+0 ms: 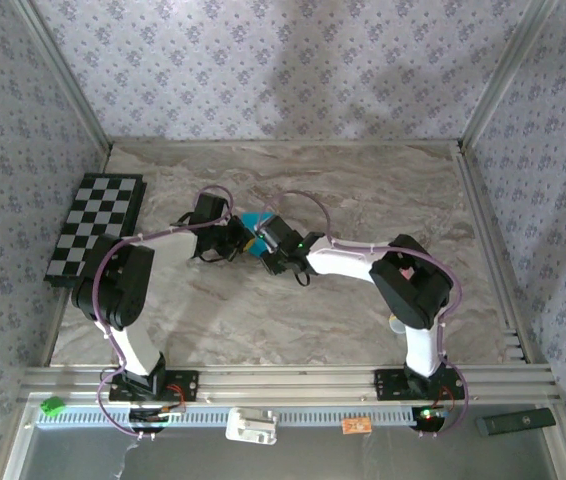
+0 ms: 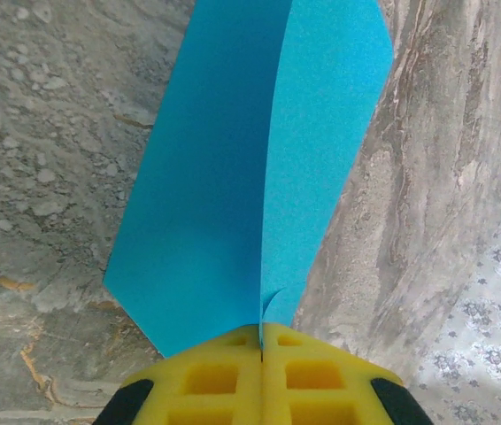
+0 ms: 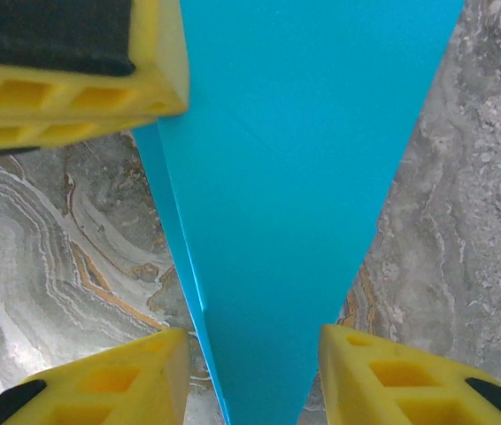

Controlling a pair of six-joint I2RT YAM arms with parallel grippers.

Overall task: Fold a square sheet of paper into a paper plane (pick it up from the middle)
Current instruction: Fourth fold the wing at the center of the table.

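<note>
Clamped at its crease in the closed left gripper (image 2: 260,332), mid-table: folded teal sheet of paper (image 2: 250,177), tapering lengthwise toward the right gripper (image 3: 253,354) (half-open, gripping nothing), tip between its parted jaws.

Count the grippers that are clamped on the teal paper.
1. The left gripper is shut on the teal paper at its crease, around the middle of the table. The right gripper straddles the paper's narrow end, open, not clamping.
</note>
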